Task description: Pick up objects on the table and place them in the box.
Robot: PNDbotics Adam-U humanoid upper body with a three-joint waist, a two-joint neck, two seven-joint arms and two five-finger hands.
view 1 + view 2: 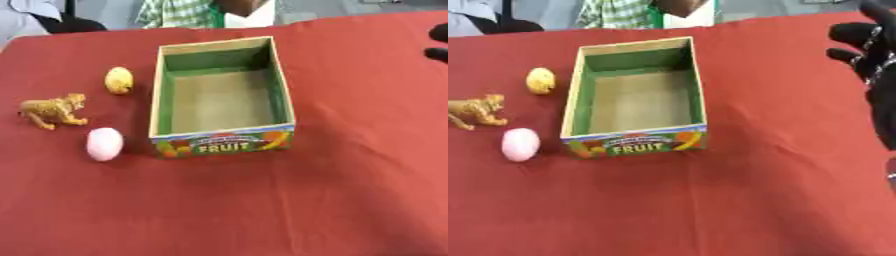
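Only the right hand shows, black with silver links glinting along the fingers, entering from the upper right edge of the right eye view. Its fingers point leftward and slightly up, spread apart from one another and relaxed rather than curled, with nothing between them. Below the fingers the dark palm and wrist run down along the right border. In the left eye view just two dark fingertips of this hand peek in at the right edge. The hand hangs in the air, touching nothing.
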